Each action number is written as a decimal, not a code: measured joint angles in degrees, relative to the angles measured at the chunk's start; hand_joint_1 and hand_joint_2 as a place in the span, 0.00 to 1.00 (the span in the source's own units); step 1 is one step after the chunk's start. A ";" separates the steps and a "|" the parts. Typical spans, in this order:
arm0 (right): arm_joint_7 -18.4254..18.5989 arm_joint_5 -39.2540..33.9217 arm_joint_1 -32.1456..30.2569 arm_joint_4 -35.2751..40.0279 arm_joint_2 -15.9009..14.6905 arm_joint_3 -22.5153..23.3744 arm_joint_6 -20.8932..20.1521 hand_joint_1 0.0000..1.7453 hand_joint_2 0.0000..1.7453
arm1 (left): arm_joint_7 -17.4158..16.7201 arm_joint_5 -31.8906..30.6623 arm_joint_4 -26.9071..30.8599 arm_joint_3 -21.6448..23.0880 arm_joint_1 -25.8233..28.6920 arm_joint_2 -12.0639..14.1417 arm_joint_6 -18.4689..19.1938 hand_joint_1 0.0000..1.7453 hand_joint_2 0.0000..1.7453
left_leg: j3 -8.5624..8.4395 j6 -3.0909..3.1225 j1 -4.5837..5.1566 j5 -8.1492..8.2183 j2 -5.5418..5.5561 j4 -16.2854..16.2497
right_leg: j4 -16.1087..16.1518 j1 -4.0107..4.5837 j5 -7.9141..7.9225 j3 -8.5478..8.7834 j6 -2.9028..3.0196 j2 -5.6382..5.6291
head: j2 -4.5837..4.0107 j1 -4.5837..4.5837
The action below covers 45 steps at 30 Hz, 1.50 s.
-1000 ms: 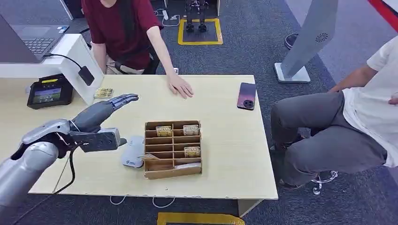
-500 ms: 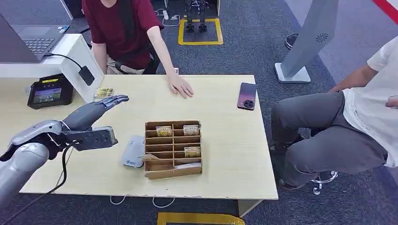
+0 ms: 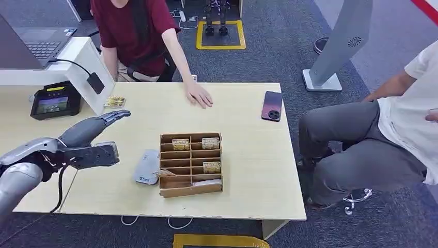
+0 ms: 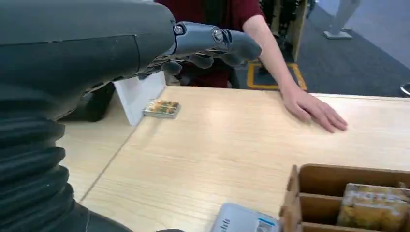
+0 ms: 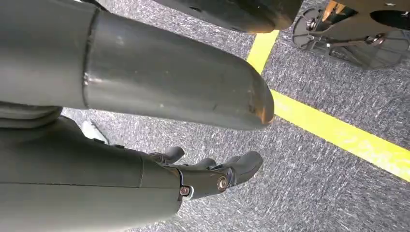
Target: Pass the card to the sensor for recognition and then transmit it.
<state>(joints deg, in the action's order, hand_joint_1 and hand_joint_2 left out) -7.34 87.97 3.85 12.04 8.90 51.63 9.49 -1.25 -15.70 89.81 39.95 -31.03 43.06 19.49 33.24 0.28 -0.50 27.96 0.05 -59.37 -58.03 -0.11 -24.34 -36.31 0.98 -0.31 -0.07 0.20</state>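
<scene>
While the wooden table (image 3: 248, 191) is filling the middle of the head view, the left hand (image 3: 95, 126) is hovering at the centre left, fingers stretched and apart, holding nothing. The right hand (image 5: 212, 176) is hanging over grey carpet, fingers loosely apart, empty. The compartment box (image 3: 190, 164) is sitting at the centre, the grey sensor (image 3: 146, 167) just left of it. A card (image 3: 114, 102) is lying at the upper left.

Left hand (image 3: 95, 127) open above table (image 3: 248, 103), near card (image 3: 114, 102); sensor (image 3: 146, 167) beside wooden organizer (image 3: 190, 164).
</scene>
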 joint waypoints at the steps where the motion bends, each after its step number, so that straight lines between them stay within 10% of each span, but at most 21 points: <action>1: -0.02 0.02 0.07 0.00 0.06 0.00 0.02 0.00 0.00 | -0.15 -1.04 0.00 0.00 0.39 -0.05 -0.63 0.00 1.00 | 0.01 0.00 -0.01 0.00 0.00 0.00 | 0.00 0.00 0.00 0.00 0.00 0.00 | 0.00 -0.06; 21: 0.07 0.63 0.16 -0.02 0.44 0.00 0.07 0.00 0.00 | 0.81 -5.87 0.50 0.35 18.76 -1.93 -5.79 0.00 1.00 | 0.01 -0.05 0.00 0.06 -0.07 0.04 | 0.02 0.00 -0.11 -0.04 0.12 -0.07 | 0.00 -0.04; 45: 0.07 1.05 0.17 0.00 0.61 0.00 0.42 0.00 0.00 | 2.47 -6.99 0.35 0.26 22.08 -11.36 -9.40 0.00 1.00 | 0.01 -0.05 -0.02 0.06 -0.05 0.04 | 0.02 0.00 -0.10 -0.04 0.12 -0.02 | 0.00 -0.07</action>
<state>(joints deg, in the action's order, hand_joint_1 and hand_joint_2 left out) -7.28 89.02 4.02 12.04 9.51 51.63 9.90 1.22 -22.69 90.16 40.22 -8.95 31.70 10.10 33.25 0.23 -0.51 28.02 0.00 -59.32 -58.02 -0.11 -24.44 -36.35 1.10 -0.33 -0.07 0.13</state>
